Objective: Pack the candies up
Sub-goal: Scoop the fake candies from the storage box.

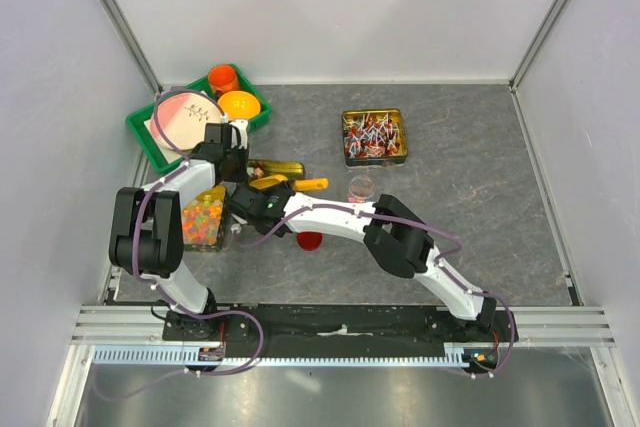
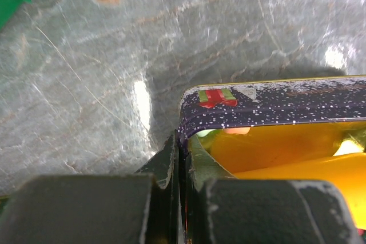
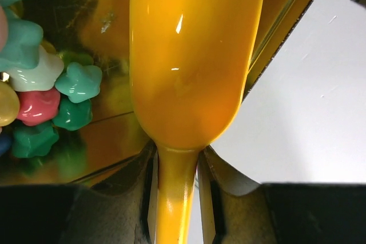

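grey marbled tabletop (image 1: 480, 237) lies under both my arms. my left gripper (image 2: 182, 155) is pinched tight on the corner wall of the speckled tin (image 2: 286, 104). my right gripper (image 3: 177, 192) clasps the handle of the yellow scoop (image 3: 194, 55), whose bowl sits inside the gold-lined tin, just beside the candies (image 3: 51, 92) heaped there.

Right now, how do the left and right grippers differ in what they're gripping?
The left gripper is shut on the thin rim of the speckled tin; the right gripper is shut on the handle of the yellow scoop. The left jaws nearly meet; the right jaws stand slightly apart around the handle. Both work at the same tin, where the candies lie.
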Action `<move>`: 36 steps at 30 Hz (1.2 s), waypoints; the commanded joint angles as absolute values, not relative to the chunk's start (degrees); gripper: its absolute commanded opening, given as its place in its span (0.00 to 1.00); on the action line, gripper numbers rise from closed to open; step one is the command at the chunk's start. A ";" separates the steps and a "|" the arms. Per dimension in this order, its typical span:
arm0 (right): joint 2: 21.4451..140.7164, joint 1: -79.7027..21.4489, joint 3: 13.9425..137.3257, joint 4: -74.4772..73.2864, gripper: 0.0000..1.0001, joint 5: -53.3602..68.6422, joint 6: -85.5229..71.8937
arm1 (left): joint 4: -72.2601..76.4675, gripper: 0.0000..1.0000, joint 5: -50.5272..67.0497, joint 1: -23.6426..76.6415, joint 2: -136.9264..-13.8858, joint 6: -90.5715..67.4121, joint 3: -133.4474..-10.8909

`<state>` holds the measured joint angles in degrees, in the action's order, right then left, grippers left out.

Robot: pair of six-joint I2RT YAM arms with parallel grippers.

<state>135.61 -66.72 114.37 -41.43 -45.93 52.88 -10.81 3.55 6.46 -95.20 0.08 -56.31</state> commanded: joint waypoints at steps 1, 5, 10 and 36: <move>133.07 -68.90 109.08 -41.57 0.00 -40.35 53.00 | -6.15 0.02 6.24 6.24 -93.16 0.79 -57.30; 131.40 -69.52 106.79 -41.22 0.00 -37.98 51.95 | -6.15 0.02 5.80 6.24 -93.60 0.79 -57.48; 128.59 -70.57 104.33 -41.13 0.00 -36.30 51.50 | -6.24 0.02 3.96 6.24 -94.22 0.70 -57.83; 134.03 -67.85 112.06 -46.40 0.00 -11.96 40.96 | -8.00 0.02 3.34 6.24 -95.80 0.53 -59.24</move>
<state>132.31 -67.40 111.68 -41.82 -24.36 45.06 -13.04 1.93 6.44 -96.01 0.75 -56.27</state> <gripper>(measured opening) 0.348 0.041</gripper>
